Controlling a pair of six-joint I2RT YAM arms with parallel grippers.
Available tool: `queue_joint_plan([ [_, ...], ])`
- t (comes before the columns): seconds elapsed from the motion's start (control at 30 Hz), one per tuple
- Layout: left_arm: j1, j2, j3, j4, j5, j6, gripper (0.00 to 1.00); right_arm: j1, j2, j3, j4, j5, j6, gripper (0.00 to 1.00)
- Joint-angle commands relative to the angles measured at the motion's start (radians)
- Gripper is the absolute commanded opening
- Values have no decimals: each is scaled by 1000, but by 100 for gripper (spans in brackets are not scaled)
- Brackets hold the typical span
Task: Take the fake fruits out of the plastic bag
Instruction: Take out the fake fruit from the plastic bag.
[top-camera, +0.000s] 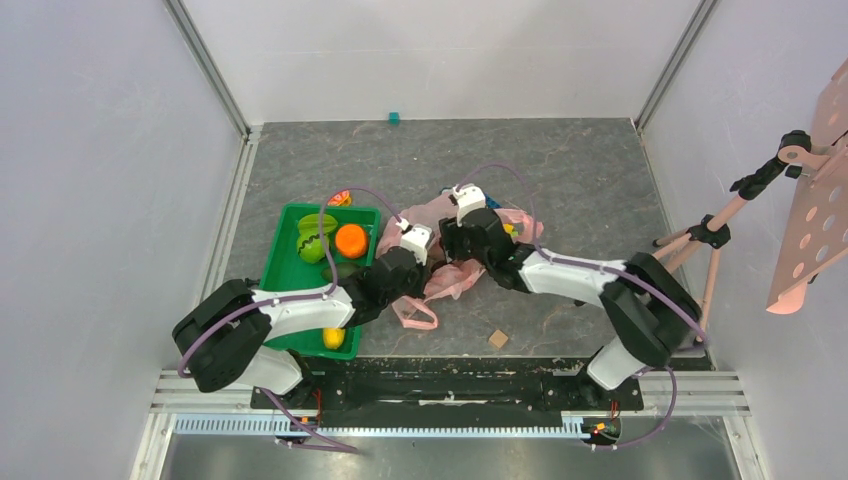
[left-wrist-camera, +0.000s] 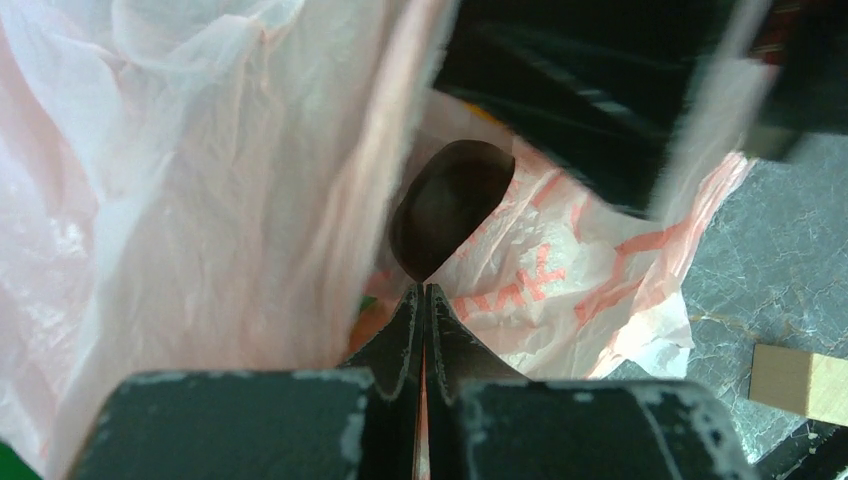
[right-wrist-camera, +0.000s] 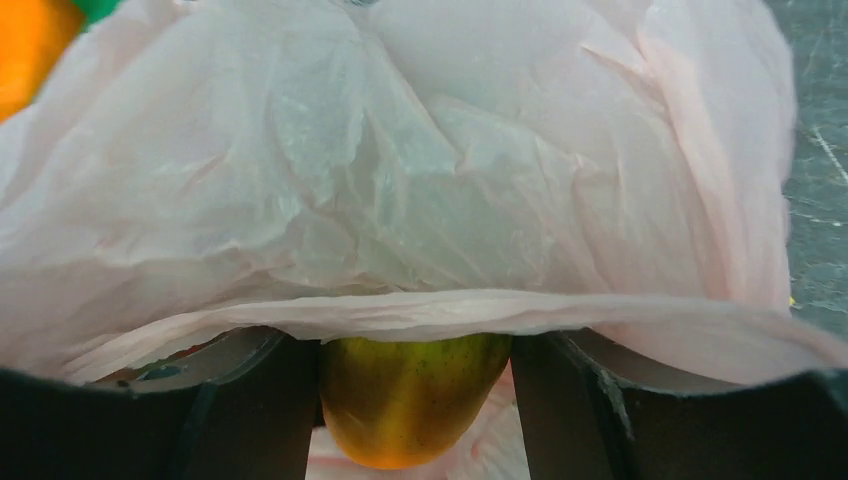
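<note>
- Right fingers (right-wrist-camera: 250, 410) clamp the mango-like fake fruit (right-wrist-camera: 410, 400) under draped film of the plastic bag (right-wrist-camera: 420, 180), mid-bench.
- Left fingers (left-wrist-camera: 395, 340) pinch shut on the bag's edge.
- We see a green tray (top-camera: 290, 265) holding an orange ball (top-camera: 351, 240) by the left edge.

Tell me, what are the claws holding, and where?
The right claw grips the mango-like fruit by its sides, under the plastic bag. The left claw looks pinched shut on a thin fold of the bag.
</note>
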Motion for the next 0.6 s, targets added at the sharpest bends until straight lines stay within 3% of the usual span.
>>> queue_joint_plan([
  [0.0,11,-2,-8,31,-39,9,2,-5,-159,-50,-64,-70,7,43],
  [0.3,21,-28,-17,31,-53,-2,2,-5,-428,-194,-167,-164,32,44],
  [0.57,22,-120,43,-75,-6,29,2,-5,-621,-282,-199,-418,-3,44],
])
